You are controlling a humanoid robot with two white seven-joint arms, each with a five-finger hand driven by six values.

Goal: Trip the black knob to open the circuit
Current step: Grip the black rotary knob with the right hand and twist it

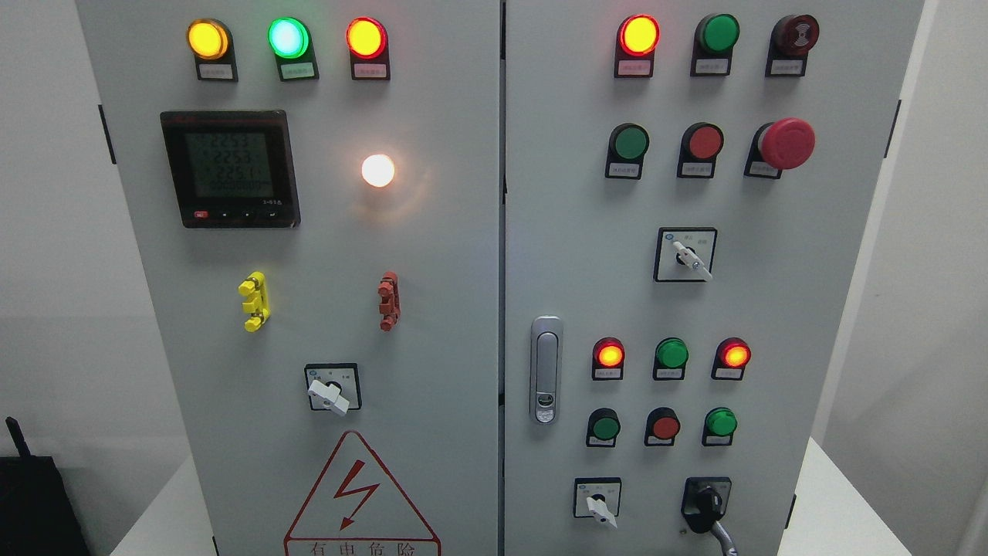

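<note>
Black knob untouched; no robot hand in view

Black knob (pixel 705 503) sits at right cabinet door's lower right, handle pointing down-right; hand state and nearer arm cannot be told, neither hand showing

Looks like elec. test lab: grey control cabinet (pixel 432 255) w/ lit indicator lamps (pixel 286 37), digital meter (pixel 230 168), high-voltage warning sign (pixel 360 498), plain white walls (pixel 54 216).

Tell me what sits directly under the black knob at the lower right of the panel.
Under the black knob a grey metallic piece slants down right to the picture's bottom edge; its end is cut off. The knob covers its own plate's markings. No robot hand shows.
</note>
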